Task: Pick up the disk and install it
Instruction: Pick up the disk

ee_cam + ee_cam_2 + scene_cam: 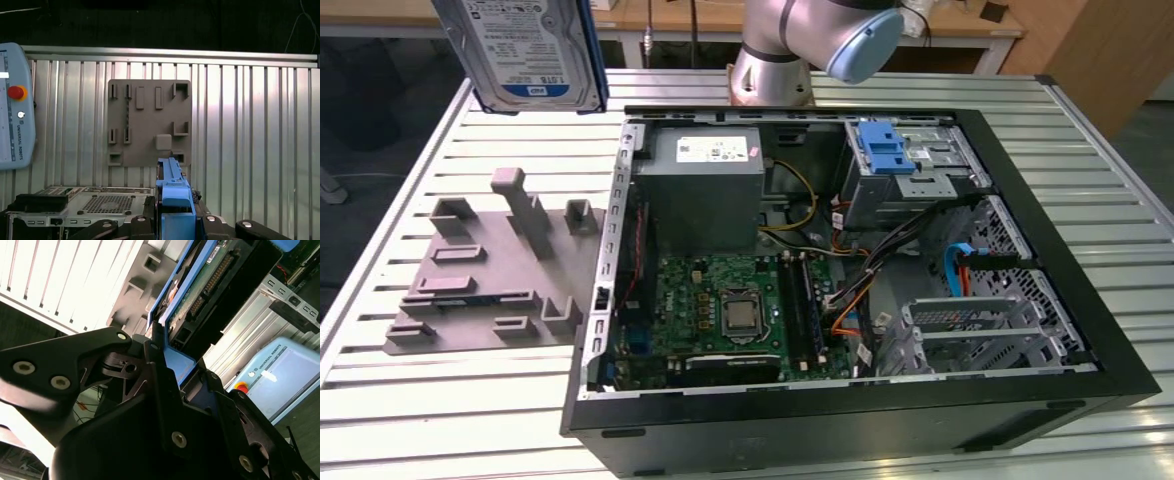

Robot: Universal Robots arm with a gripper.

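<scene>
The end effector point(176, 222) is clamped on the disk point(520, 50), its black fingers point(152, 357) pressed against the blue bracket that frames the drive. In the exterior view the disk hangs in the air at the upper left, label side facing the camera, upright and clear of the slatted metal table point(400, 400) below. Beneath it on the table lies a grey fixture plate point(487, 270) with raised blocks. Just beside the plate, toward the exterior view's right, sits the open computer case point(1067, 300) – motherboard point(720, 310) exposed, a grey power supply point(707, 190) near its far end and a silver drive cage point(927, 180) with a blue latch point(891, 148) in the far corner. The robot arm point(814, 40) rises behind the case
</scene>
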